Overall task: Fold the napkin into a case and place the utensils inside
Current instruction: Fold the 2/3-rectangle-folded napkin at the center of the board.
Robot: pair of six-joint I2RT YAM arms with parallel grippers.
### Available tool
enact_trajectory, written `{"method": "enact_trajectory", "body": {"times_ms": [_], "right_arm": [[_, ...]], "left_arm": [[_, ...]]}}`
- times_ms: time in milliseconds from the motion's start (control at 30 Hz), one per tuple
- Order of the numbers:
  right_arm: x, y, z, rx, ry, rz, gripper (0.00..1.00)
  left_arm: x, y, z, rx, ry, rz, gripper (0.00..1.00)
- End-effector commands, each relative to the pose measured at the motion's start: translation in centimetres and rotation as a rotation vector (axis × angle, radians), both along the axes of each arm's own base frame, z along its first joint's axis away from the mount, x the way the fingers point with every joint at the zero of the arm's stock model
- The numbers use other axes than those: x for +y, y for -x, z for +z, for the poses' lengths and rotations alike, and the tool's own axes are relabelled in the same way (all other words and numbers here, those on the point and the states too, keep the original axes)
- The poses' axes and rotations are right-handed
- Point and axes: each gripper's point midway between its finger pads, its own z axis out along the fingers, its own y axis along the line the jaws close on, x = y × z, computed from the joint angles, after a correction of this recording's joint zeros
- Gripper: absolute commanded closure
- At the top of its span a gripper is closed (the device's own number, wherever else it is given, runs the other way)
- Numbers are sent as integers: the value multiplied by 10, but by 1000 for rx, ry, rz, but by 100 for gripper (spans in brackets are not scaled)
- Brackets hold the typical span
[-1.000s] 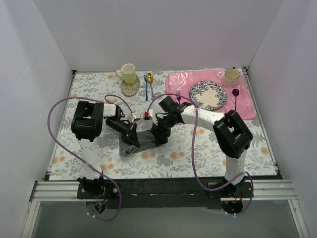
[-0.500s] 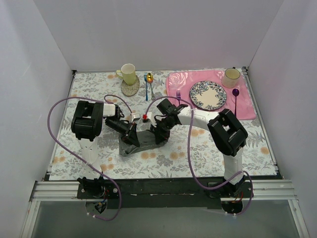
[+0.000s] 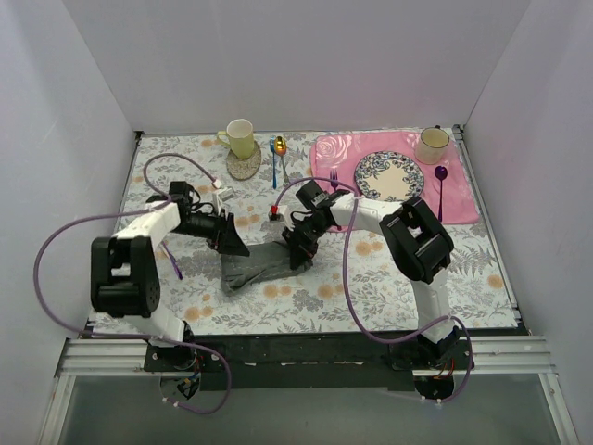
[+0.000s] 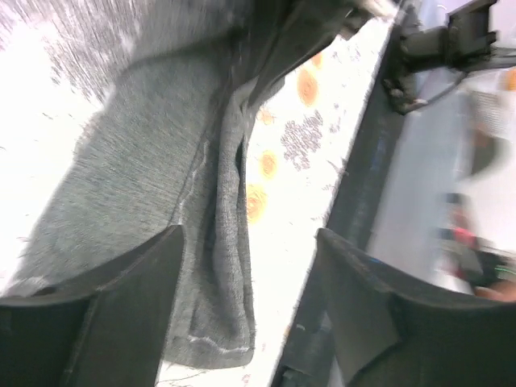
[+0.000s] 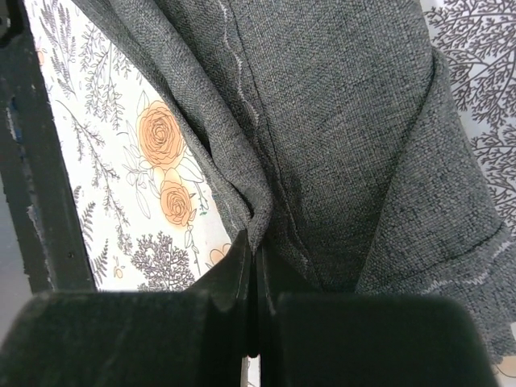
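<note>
Pinching raised fold of grey napkin (image 5: pixel 347 121): right jaws, shut tight on cloth. Napkin lies rumpled in middle of floral surface (image 3: pixel 371 287), between both arms. Left jaws spread apart, holding nothing, at napkin's left end; stitched edge shows between fingers (image 4: pixel 105 314). Pink mat (image 3: pixel 463 199) with plate (image 3: pixel 389 178) at far right, well apart.
</note>
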Motion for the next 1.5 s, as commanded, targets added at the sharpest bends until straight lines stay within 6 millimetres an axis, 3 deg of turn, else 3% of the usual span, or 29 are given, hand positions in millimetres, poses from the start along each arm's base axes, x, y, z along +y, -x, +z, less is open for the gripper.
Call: {"method": "enact_trajectory", "body": {"times_ms": [0,33,67,100,167,200,233,400,700,967,1433,1467], "right_arm": [[4,4,10,60,-21,-4,99],[4,4,10,67,-23,-6,99],[5,5,12,73,-32,-3,99],[5,4,13,76,-34,-4,99],[5,5,13,88,-37,-5,99],[5,5,14,91,-39,-6,99],[6,6,15,100,-41,-7,99],[6,6,17,122,-49,-18,99],[5,-2,19,167,-60,-52,99],[4,-3,22,174,-70,-56,99],[3,-1,26,178,-81,-56,99],[3,0,26,182,-81,-56,99]], "left_arm": [[3,-17,39,-420,7,28,30],[1,-15,33,-497,1,27,30],[2,-12,46,-620,-15,19,27],[2,-14,47,-709,-34,10,27],[-8,2,37,-829,-78,-55,27],[-6,-2,29,-869,-143,-53,28],[-19,2,30,-926,-145,-97,28],[-49,11,13,-1056,-244,-211,32],[-78,14,-11,-1097,-304,-307,36],[-81,12,-44,-1035,-419,-326,44],[-83,13,-42,-1018,-427,-339,80],[-83,13,-43,-1012,-430,-343,86]]}}
